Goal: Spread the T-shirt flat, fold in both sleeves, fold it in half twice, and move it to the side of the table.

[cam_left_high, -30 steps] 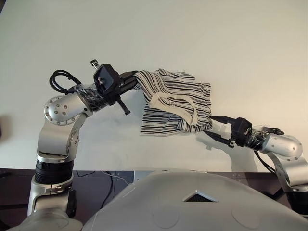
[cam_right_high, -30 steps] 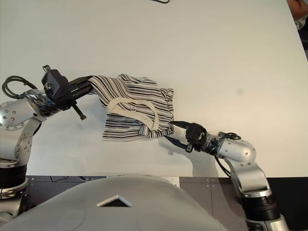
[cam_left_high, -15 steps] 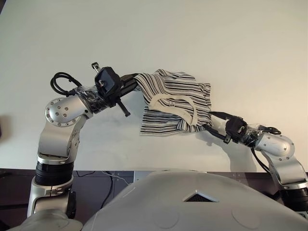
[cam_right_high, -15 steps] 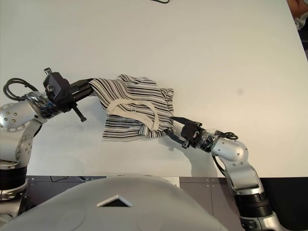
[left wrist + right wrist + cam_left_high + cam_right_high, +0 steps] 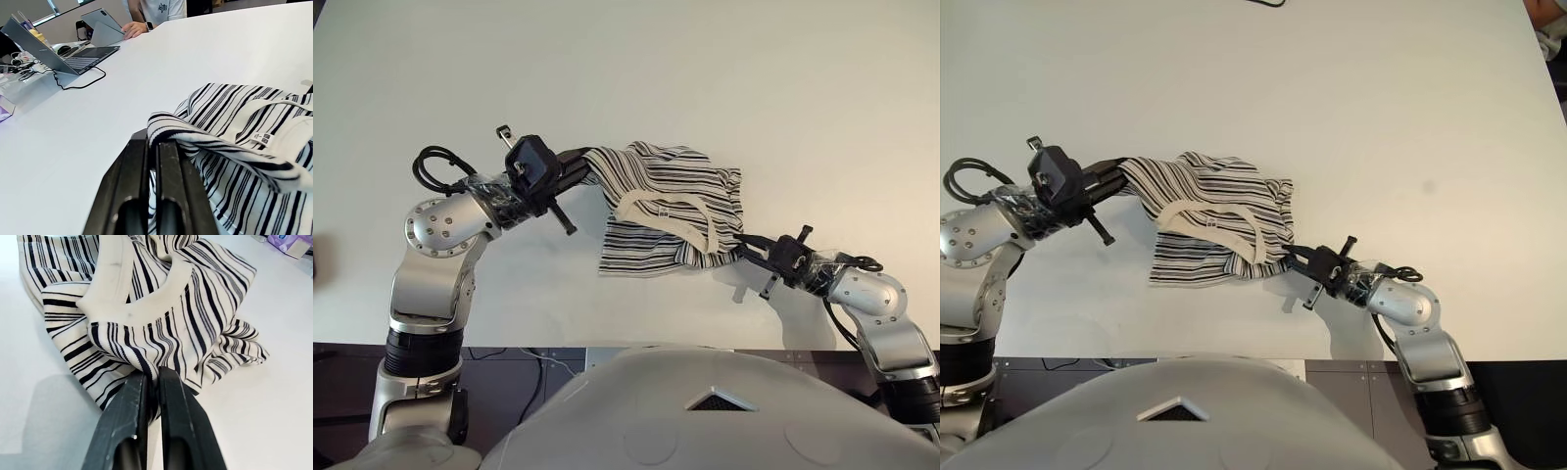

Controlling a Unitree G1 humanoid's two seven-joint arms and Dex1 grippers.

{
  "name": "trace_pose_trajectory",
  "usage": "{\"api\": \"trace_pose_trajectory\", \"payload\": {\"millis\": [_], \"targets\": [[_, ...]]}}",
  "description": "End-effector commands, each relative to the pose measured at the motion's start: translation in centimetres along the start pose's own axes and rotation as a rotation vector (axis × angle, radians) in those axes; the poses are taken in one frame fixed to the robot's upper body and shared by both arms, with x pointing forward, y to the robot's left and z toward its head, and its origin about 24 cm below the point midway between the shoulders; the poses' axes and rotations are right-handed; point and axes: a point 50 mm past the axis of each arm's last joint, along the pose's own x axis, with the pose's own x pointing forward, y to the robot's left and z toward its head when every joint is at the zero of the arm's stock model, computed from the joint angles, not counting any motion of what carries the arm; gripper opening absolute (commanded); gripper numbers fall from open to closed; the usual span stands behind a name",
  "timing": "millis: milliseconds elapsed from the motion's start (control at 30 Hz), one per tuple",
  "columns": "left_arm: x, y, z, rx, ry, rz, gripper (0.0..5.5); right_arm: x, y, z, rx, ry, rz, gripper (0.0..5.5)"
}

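- My left gripper was left of the middle in the left eye view. Its two black fingers were squeezed close together. They pinched a bunched edge of the T-shirt.
- My right gripper was at the lower right of that view, low by the table. Its two fingers were almost touching, and a small fold of striped cloth was nipped between the tips.
- The T-shirt sat in the middle of the eye views, between my two grippers. It had black and white stripes. It was crumpled and partly held up off the white table, not flat.
- The eye views showed both my arms and the whole T-shirt at once, so I could see I held it at two ends.
- The left wrist view looked far across the table. In its upper left were open laptops and a thin black cable lying on the table top.
- That view also showed a small white label sewn on the cloth at the right side.
- The right wrist view came in close on the cream neck band, which curved across the top middle. It had a few little dark marks on it.
- In the upper right corner of that view was a purple thing, too blurry for me to tell what it was.
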Motion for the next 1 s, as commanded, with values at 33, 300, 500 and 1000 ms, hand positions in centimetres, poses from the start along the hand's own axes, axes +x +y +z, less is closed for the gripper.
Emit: {"api": "trace_pose_trajectory", "payload": {"millis": [33,300,500,1000], "targets": [[0.0,1.7,-0.6,0.012,0.016,0.124,0.10,-0.2,-2.3,0.8,-0.029,-0.048,-0.095,0.12],[1.0,3.6,1.2,0.072,-0.061,0.217,0.10,-0.2,-9.3,5.6,-0.073,-0.215,-0.255,0.12],[1.9,7.7,3.5,0.205,-0.079,0.285,0.10,-0.3,-15.6,9.8,-0.204,-0.249,-0.326,0.12],[7.4,19.5,12.2,0.534,-0.069,0.539,0.10,2.8,-28.8,20.9,-0.687,-0.123,-0.940,0.12]]}}
